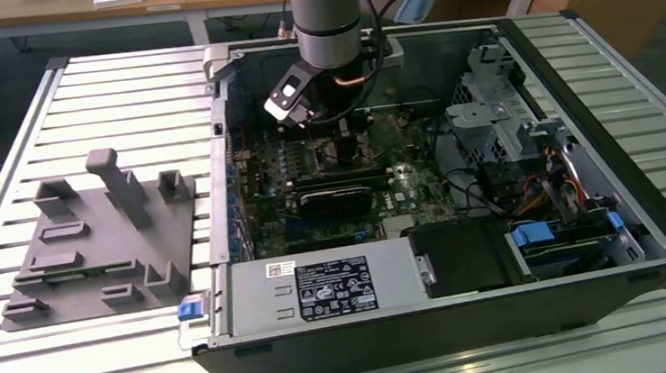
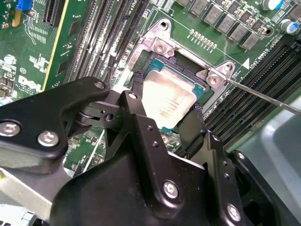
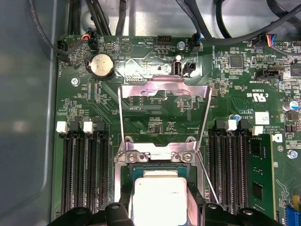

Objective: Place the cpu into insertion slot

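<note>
On the gripper (image 2: pixel 167 101), noted a firm clench across opposite edges of the cpu (image 2: pixel 164 92), held square within or just above the insertion slot (image 2: pixel 155 66); judged level lowering, edges parallel to the slot's frame, necessary before any release.

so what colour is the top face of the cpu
Dull silvery-beige metal, plain apart from faint print. The cpu shows best in the second wrist view.
</note>
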Motion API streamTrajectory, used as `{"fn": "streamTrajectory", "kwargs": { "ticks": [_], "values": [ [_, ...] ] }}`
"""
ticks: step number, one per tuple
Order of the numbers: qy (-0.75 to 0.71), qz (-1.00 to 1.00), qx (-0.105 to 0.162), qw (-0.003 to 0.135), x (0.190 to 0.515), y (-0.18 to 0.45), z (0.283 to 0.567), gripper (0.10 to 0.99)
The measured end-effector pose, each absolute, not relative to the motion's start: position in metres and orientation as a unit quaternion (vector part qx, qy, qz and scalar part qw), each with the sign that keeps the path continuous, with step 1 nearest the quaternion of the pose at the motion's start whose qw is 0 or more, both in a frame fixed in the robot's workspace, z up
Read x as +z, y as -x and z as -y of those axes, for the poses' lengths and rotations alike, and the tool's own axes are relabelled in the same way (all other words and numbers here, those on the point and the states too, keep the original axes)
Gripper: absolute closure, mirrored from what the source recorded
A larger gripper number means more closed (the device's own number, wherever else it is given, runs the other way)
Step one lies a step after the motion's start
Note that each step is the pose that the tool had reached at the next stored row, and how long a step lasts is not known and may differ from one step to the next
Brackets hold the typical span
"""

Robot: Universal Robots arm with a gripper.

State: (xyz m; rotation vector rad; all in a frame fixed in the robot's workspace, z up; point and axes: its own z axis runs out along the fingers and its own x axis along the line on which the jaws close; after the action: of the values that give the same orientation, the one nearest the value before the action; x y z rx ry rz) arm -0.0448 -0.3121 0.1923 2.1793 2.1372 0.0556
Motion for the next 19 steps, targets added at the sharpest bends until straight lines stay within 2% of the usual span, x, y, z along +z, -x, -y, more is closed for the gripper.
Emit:
{"fn": "streamTrajectory", "kwargs": {
  "ticks": [12, 14, 15, 19],
  "values": [
    [-0.713, -0.699, 0.012, 0.051, 0.1895, 0.0448, 0.3122, 0.549],
    [-0.713, -0.699, 0.012, 0.051, 0.1893, 0.0447, 0.3121, 0.533],
    [-0.713, -0.7, 0.012, 0.051, 0.1893, 0.0447, 0.3121, 0.482],
    [-0.713, -0.699, 0.012, 0.051, 0.1903, 0.0447, 0.312, 0.482]
  ]
}}
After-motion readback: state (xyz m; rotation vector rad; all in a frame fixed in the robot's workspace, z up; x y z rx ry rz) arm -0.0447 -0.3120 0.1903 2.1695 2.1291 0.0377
